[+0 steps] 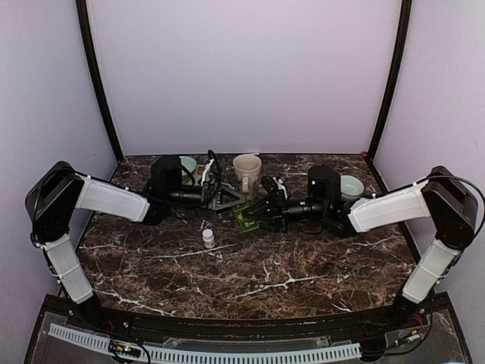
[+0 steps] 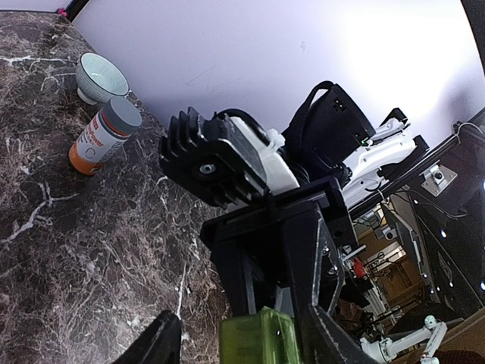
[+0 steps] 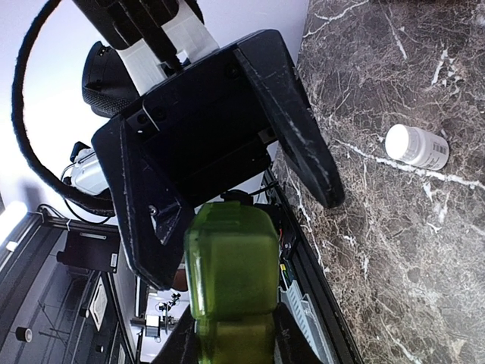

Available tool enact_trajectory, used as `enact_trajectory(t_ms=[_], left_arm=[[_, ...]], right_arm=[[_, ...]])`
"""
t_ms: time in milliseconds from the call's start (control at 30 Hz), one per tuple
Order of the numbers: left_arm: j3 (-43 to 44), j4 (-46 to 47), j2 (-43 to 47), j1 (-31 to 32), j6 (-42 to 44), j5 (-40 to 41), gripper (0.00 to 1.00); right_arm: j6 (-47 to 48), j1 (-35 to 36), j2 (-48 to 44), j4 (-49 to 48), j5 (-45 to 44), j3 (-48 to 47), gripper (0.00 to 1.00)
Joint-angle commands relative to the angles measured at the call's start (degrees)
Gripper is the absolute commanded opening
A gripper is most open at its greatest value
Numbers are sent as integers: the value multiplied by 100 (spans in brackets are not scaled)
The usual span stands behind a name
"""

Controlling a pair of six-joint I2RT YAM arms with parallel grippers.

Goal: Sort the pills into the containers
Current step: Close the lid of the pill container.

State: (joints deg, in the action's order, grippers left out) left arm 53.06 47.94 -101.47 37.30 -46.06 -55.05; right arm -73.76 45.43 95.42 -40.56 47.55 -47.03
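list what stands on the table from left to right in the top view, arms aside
pale bowl → small white bottle → cream mug → pale green bowl. The green pill box, held in the right gripper, lines up with the mug, so it is left out.

Top external camera: fixed above and behind the arm bases, facing forward and down. It is far enough back to cover the desk [image 1: 258, 273] from near edge to far edge.

Left wrist camera: mounted on the left arm [image 1: 114, 199], close behind its own jaws. It faces rightward along the desk toward the right arm [image 1: 386, 208].

Right wrist camera: mounted the same way, facing leftward toward the left arm.

Both wrist views are rolled sideways. All three views share the pill box [image 1: 246, 220] at mid-desk. The top external and right wrist views also share the white bottle [image 1: 208, 239].
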Motion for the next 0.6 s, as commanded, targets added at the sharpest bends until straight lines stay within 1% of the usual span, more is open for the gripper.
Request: enact_trajectory(t_ms=[0, 100, 233, 367, 433, 567], left_arm=[[-75, 78, 94, 23, 68, -173, 55], [-88, 111, 78, 23, 41, -216, 51], [-94, 239, 36, 30, -49, -284, 43], [-81, 350, -10, 40, -129, -351, 39], [-83, 385, -21, 49, -152, -350, 31], [-70, 458, -22, 52, -182, -313, 5]], right_arm=[[133, 43, -82, -88, -17, -172, 9], [150, 41, -51, -90, -17, -218, 9], [153, 44, -11, -107, -24, -253, 9], [155, 42, 28, -110, -27, -297, 9], [156, 44, 46, -113, -26, -308, 9], [151, 40, 60, -83, -34, -297, 10]])
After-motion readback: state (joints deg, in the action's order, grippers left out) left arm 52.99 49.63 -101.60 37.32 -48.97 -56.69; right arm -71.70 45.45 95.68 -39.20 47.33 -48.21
